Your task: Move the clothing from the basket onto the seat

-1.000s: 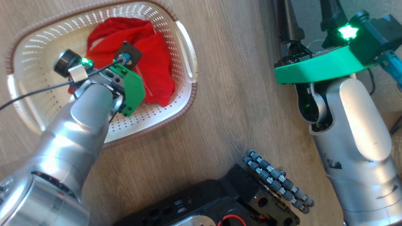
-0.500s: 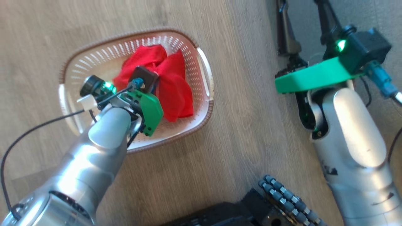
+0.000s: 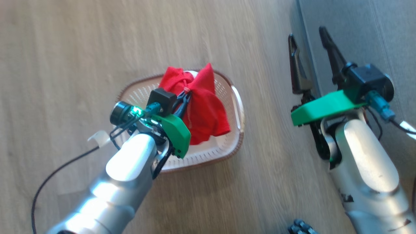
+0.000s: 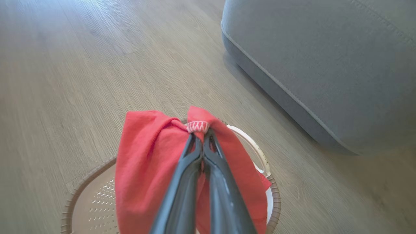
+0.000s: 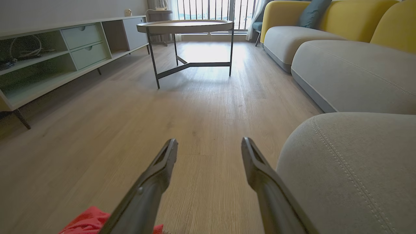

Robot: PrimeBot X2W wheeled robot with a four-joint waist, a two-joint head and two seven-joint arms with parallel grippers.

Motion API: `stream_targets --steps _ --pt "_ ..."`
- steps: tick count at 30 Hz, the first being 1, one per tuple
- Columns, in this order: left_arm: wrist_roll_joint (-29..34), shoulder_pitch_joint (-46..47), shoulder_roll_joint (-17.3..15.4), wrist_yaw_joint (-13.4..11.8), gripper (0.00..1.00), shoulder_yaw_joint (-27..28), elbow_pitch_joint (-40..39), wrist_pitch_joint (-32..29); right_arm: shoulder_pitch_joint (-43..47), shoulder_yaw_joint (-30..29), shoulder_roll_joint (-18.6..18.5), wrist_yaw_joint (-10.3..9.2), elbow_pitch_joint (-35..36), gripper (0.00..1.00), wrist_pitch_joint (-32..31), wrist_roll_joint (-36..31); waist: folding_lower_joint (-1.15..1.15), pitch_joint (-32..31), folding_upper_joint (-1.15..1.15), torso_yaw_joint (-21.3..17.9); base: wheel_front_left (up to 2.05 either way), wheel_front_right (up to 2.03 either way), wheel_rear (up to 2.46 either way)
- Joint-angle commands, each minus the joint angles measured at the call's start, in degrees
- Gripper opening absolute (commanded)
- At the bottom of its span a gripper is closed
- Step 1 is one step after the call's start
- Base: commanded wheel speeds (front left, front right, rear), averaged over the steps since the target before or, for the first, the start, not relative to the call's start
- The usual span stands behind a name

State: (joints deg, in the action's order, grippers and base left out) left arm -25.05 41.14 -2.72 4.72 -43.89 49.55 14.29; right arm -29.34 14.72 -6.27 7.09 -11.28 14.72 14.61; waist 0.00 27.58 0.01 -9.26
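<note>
My left gripper (image 3: 186,95) (image 4: 202,132) is shut on a stitched edge of the red clothing (image 3: 203,107) (image 4: 149,162), which hangs lifted above the cream basket (image 3: 224,152) (image 4: 87,191) on the wooden floor. A bit of red clothing (image 5: 87,222) also shows at the bottom of the right wrist view. The grey seat (image 3: 364,39) (image 4: 325,65) (image 5: 351,175) lies to the right of the basket. My right gripper (image 3: 308,39) (image 5: 209,146) is open and empty, held over the seat's edge.
A round metal-legged side table (image 5: 185,29) stands ahead on the wooden floor (image 5: 130,123). A pale low cabinet (image 5: 48,55) runs along the left wall. A second grey cushion with a yellow sofa back (image 5: 325,19) sits further right.
The head camera rose and swung, so the basket looks smaller and lower. My left gripper lifted the red clothing up out of the basket. The right gripper stayed open.
</note>
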Motion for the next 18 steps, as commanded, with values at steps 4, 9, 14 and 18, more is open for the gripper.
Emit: stream_targets --steps 4,9,14,18 --pt "0.8 -3.2 -0.2 -0.5 0.00 4.3 -6.9 0.7 3.4 0.7 -0.9 0.40 0.3 1.00 0.3 -0.1 0.00 -7.8 -0.01 5.0 0.00 0.00 0.00" --pt "2.0 -5.6 -0.3 -0.4 0.00 6.9 -11.2 0.7 5.9 0.7 -1.0 0.40 -0.9 1.00 0.3 -0.2 0.00 -12.0 -0.01 6.8 0.00 0.00 0.00" --pt "2.9 -6.8 -0.6 -0.1 0.00 8.6 -14.2 0.7 7.8 0.6 -1.1 0.40 -1.7 1.00 0.3 0.0 0.00 -14.7 -0.01 7.6 0.00 0.00 0.00" --pt "3.4 -7.1 -0.6 0.3 0.00 9.5 -16.8 0.7 9.7 0.5 -1.2 0.40 -2.2 1.00 0.3 0.0 0.00 -17.2 -0.01 8.5 0.00 0.00 0.00"
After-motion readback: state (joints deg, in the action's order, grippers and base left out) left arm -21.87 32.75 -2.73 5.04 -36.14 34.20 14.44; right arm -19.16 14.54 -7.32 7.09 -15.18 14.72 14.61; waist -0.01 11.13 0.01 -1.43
